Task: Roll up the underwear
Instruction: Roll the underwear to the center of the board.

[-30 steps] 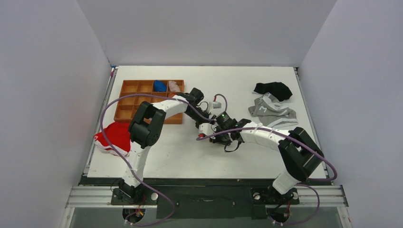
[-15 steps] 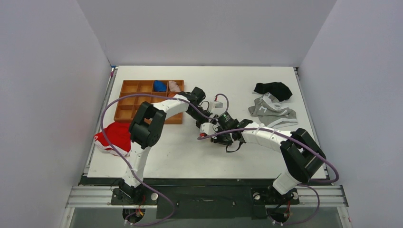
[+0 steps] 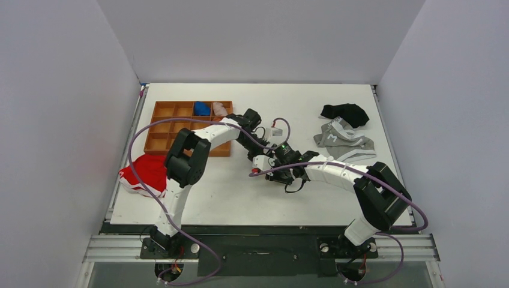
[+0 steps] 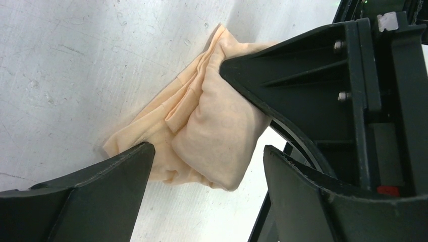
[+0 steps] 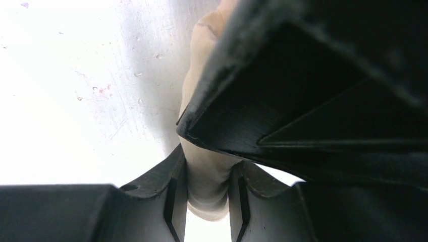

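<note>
Underwear (image 4: 202,121): folded bundle; right gripper (image 5: 208,176) clamped on it, left gripper (image 4: 207,151) spread astride; bare table (image 3: 240,204) nearside.

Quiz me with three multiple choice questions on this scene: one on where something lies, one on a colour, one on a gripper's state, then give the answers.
1. Where on the table does the red garment lie?
A. at the left edge
B. at the right edge
C. at the far middle

2. What colour is the underwear?
A. blue
B. black
C. beige

3. The right gripper is:
A. wide open
B. shut on the underwear
C. shut on nothing

Answers:
1 A: the top view shows it at the left edge.
2 C: the left wrist view shows pale beige fabric.
3 B: in the right wrist view its fingers pinch the fabric between them.
</note>
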Available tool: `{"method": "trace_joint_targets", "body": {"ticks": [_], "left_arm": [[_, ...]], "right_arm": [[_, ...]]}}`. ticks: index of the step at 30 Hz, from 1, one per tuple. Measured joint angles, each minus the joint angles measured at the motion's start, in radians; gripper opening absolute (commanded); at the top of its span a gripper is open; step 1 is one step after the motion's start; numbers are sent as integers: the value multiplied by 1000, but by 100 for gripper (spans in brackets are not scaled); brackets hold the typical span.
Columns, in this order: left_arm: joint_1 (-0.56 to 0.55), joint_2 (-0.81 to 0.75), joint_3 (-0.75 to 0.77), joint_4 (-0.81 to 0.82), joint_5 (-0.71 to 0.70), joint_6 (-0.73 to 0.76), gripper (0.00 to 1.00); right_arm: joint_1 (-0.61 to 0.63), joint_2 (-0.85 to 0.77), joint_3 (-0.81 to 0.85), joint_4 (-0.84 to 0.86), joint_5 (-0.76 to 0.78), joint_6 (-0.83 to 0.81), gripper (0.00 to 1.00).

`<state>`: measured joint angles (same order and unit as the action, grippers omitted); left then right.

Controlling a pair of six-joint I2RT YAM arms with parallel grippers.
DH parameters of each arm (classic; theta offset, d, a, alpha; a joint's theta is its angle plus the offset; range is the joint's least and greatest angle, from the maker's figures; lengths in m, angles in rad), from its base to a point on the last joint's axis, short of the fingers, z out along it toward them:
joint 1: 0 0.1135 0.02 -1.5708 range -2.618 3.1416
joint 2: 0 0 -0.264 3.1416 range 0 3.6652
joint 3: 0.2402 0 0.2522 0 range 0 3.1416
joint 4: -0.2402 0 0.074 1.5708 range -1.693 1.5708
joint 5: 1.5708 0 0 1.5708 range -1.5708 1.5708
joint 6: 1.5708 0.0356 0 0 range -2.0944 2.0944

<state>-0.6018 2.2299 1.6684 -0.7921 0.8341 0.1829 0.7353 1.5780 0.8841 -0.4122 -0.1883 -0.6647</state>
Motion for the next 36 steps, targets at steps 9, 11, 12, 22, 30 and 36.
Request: {"method": "trace_joint_targets", "body": {"ticks": [9,11,12,22,30,36], "left_arm": [[8,52,84,-84,13,0,82],[13,63,101,-99,19,-2,82],[16,68,109,-105,23,-6,82],[89,85,133,-56,7,-45,82],[162,82,146,-4,-30,-26,82],[191,13,49,31,-60,-13,81]], "right_arm": [[0,2,0,1,0,0,0],[0,2,0,1,0,0,0],[0,2,0,2,0,0,0],[1,6,0,-16,0,-2,0],[5,18,18,-41,0,-1,0],[4,27,32,-57,0,3,0]]}}
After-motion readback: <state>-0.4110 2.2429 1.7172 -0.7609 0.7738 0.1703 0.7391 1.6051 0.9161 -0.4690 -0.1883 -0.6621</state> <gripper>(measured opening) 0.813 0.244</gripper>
